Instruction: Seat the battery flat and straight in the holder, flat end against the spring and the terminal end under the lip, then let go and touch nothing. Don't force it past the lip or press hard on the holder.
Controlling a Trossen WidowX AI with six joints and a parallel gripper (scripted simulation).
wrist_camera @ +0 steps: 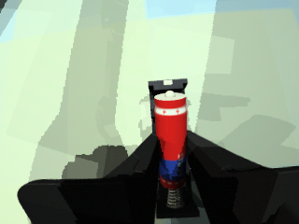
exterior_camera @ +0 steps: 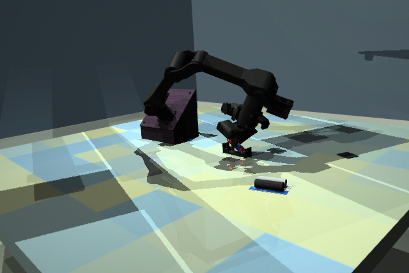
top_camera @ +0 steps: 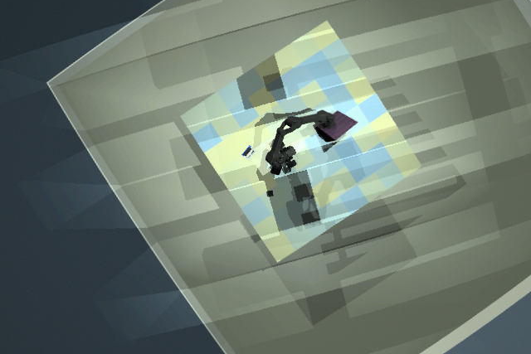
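A red and blue battery (exterior_camera: 238,147) (wrist_camera: 171,133) is tilted over the black holder (exterior_camera: 247,153) (wrist_camera: 177,213). Its white-rimmed terminal end is raised near the holder's far end wall and lip (wrist_camera: 178,85); it does not look seated under the lip. Its flat end is low, at the coiled spring (wrist_camera: 175,199); whether it presses on the spring is hard to tell. My gripper (exterior_camera: 234,144) (wrist_camera: 170,136) is shut on the battery, with fingers on both sides of its lower half. In the top view the arm hides the battery and holder.
The arm's base sits on a purple wedge block (top_camera: 340,125) (exterior_camera: 156,133). A black cylinder lies on a small blue and white piece (top_camera: 244,154) (exterior_camera: 284,192). A small black square (top_camera: 270,193) (exterior_camera: 347,155) lies on the table.
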